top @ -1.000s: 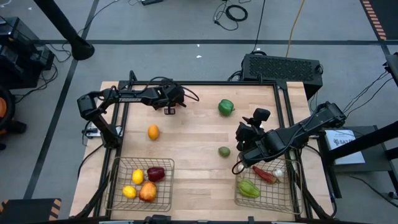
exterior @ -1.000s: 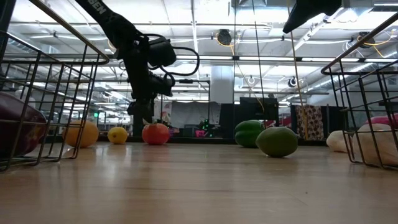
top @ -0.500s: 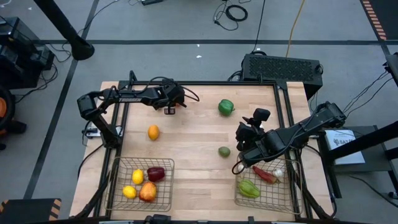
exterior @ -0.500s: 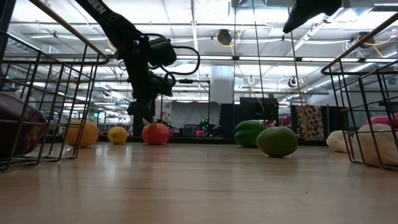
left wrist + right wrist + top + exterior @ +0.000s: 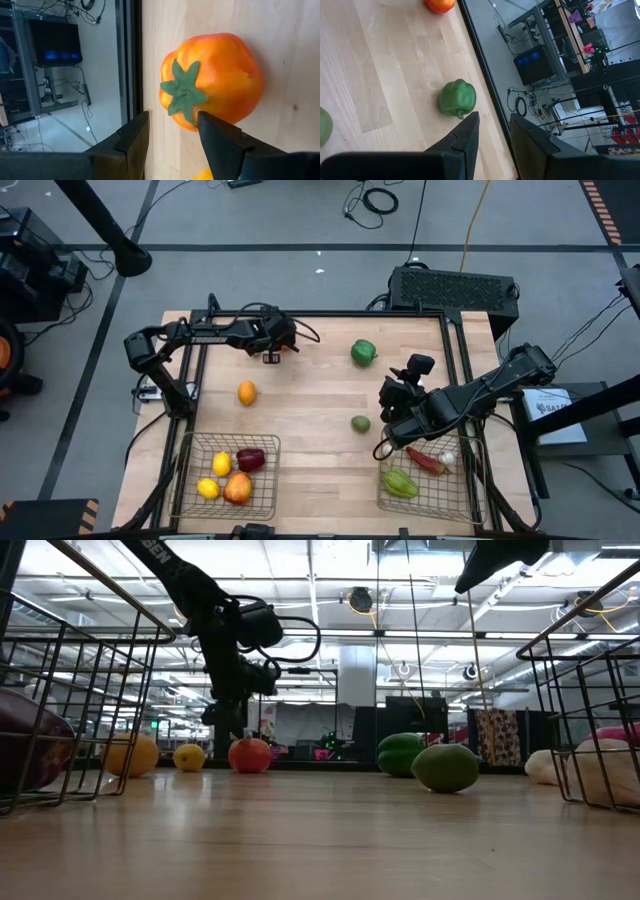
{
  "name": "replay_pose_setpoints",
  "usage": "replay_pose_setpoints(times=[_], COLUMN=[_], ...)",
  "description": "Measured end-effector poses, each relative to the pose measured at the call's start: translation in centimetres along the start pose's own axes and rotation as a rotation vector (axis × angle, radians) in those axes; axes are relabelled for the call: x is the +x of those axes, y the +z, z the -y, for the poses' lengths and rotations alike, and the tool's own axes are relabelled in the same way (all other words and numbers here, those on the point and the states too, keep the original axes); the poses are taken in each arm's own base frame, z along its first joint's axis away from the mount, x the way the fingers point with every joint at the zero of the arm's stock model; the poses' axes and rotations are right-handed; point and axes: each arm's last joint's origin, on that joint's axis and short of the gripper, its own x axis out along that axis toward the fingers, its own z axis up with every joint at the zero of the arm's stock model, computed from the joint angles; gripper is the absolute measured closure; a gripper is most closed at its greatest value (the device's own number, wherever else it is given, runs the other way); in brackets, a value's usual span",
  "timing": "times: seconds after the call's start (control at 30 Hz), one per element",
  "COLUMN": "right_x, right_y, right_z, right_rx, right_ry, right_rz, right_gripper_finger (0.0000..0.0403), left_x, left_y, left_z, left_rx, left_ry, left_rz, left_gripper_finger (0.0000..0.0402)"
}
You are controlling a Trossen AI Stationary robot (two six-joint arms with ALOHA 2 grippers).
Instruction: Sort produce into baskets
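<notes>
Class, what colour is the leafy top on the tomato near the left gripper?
Green, on an orange-red tomato; clearest in the left wrist view.

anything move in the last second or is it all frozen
Nothing visibly changed. The left gripper is poised over the orange-red tomato at the table's far edge, fingers apart and nothing gripped. The right gripper hangs empty above the table, beyond the wire basket on the right. The loose green pepper, lime and orange lie where they were.
</notes>
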Motion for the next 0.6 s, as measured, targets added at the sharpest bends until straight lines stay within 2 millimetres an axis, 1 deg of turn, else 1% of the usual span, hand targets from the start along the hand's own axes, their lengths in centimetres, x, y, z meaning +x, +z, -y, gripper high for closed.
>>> replay_pose_setpoints(times=[0.23, 0.33, 0.6], right_x=[0.0, 0.0, 0.0], right_y=[0.0, 0.0, 0.0], right_z=[0.0, 0.0, 0.0], right_rx=[0.0, 0.0, -0.004], right_ry=[0.0, 0.0, 0.0], right_rz=[0.0, 0.0, 0.001], right_gripper_finger=[0.03, 0.03, 0.03], left_x=[0.9, 1.2, 1.1], left_y=[0.1, 0.1, 0.1], left_z=[0.6, 0.8, 0.8], left_rx=[0.02, 0.027, 0.046], left_ry=[-0.02, -0.026, -0.02], left_rz=[-0.025, -0.034, -0.036], left_gripper_finger=[0.0229, 0.0245, 0.0298])
